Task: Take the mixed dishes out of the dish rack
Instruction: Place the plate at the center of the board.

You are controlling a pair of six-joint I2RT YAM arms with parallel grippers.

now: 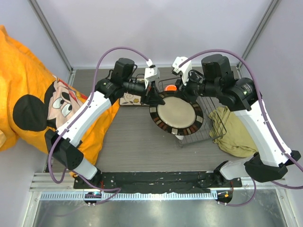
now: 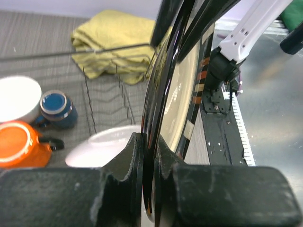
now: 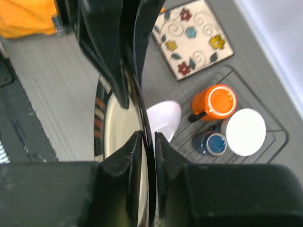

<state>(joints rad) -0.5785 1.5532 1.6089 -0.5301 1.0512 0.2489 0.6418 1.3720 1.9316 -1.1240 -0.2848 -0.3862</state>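
The round dark-rimmed plate (image 1: 176, 115) is held tilted above the table, over the left end of the dish rack (image 1: 209, 126). My left gripper (image 1: 155, 98) is shut on its far left rim (image 2: 163, 109). My right gripper (image 1: 188, 89) is opening to let go of its far right rim (image 3: 120, 123). In the rack (image 3: 265, 113) stand the orange mug (image 3: 214, 101), the dark-blue cup (image 3: 210, 143) and the white bowl (image 3: 245, 131). A second white dish (image 3: 165, 118) lies tilted beside them. The square flowered plate (image 3: 194, 38) lies flat on the table left of the rack.
An olive cloth (image 1: 232, 130) lies crumpled right of the rack. A large orange Mickey Mouse cloth (image 1: 38, 104) covers the table's left side. Walls close in at the back and sides.
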